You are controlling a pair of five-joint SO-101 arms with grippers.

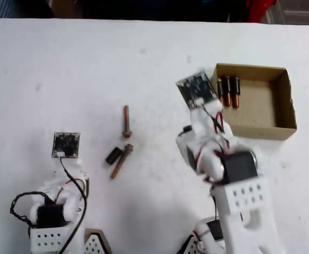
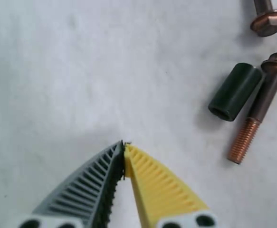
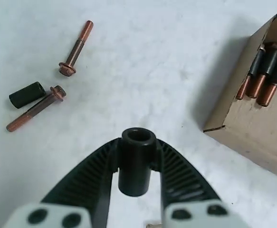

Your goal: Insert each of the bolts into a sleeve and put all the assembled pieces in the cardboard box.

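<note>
Right wrist view: the right gripper point(image 3: 137, 145) has its fingers partly closed on a black sleeve point(image 3: 136, 166), clamped at mid-length, with the open bore showing above the fingertips. It hangs over the white table point(image 1: 64, 63), just beside the cardboard box point(image 3: 243, 128), where three assembled pieces point(image 3: 266, 71) already lie side by side.

The left gripper point(image 2: 124, 145) is closed tip to tip with nothing in it, low over the table. Near it lie a loose sleeve point(image 2: 234, 91) and a copper bolt point(image 2: 257, 109) just beside that sleeve. A second bolt point(image 3: 76, 48) lies alone a little farther off.

The step in hand looks like mating a bolt with the held sleeve. The lone bolt seems the cleaner pick, since closing on the other one could roll the loose sleeve. The left fingers should open, then take the bolt near its flanged head so the threaded end stays free. The right arm would do well to turn the bore towards that end and keep its grip at mid-length, off the sleeve's mouth.
</note>
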